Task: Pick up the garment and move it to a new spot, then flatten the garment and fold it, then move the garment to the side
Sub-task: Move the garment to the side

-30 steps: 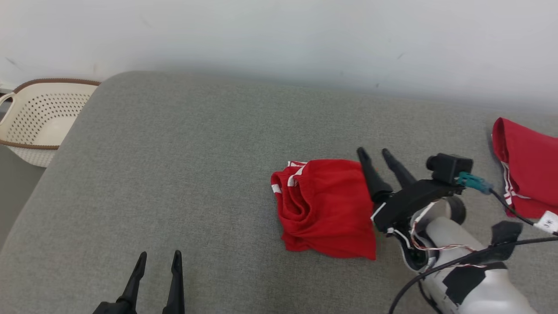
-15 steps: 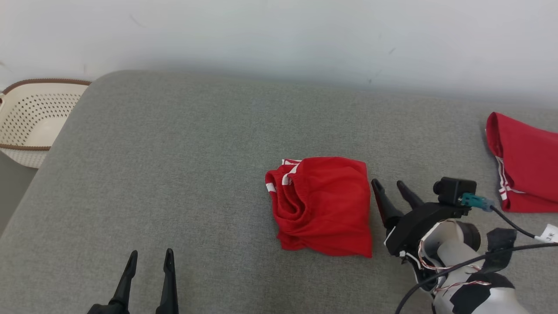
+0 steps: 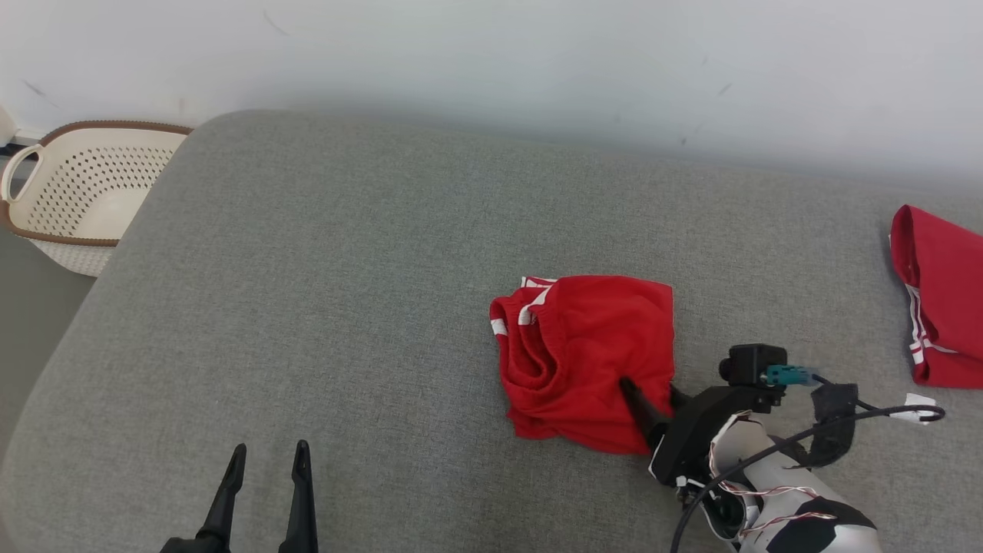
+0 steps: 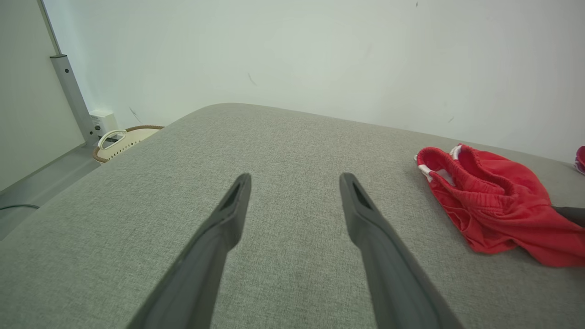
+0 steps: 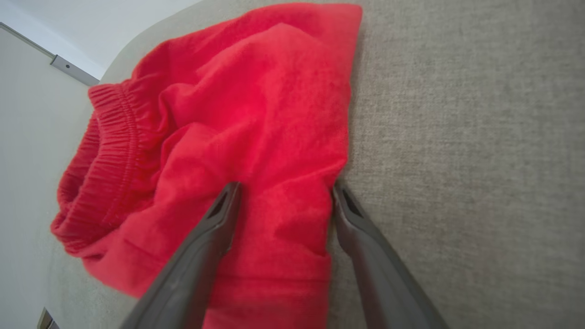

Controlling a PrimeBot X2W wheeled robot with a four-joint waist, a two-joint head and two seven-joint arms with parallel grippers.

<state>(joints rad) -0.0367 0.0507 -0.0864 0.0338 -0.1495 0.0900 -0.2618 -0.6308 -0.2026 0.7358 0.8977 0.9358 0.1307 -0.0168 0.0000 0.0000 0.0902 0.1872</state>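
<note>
Your right arm's fingers (image 5: 205, 242) are spread wide and grasp nothing. They straddle the near right edge of the garment (image 3: 587, 361). One finger lies over the red cloth, and the other sits at the hem where the cloth meets the padded grey surface (image 3: 345, 292). From those fingers the garment runs ahead and to the left, so closing them should pinch that right edge.

The garment is bunched near the middle of the surface. Its long side points roughly away from you, and its waistband (image 5: 114, 137) is gathered on the far left.

Your left arm's fingers (image 4: 215, 246) are also released and empty. They hang low at your left, well apart from the cloth, so the right arm is the nearer one by far.

You cannot tell whether the right fingertips press into the cloth or only hover above it, nor how many layers lie between them. The legs are lost in the folds. A second red garment (image 3: 933, 299) at the far right is cut off by the frame edge.
</note>
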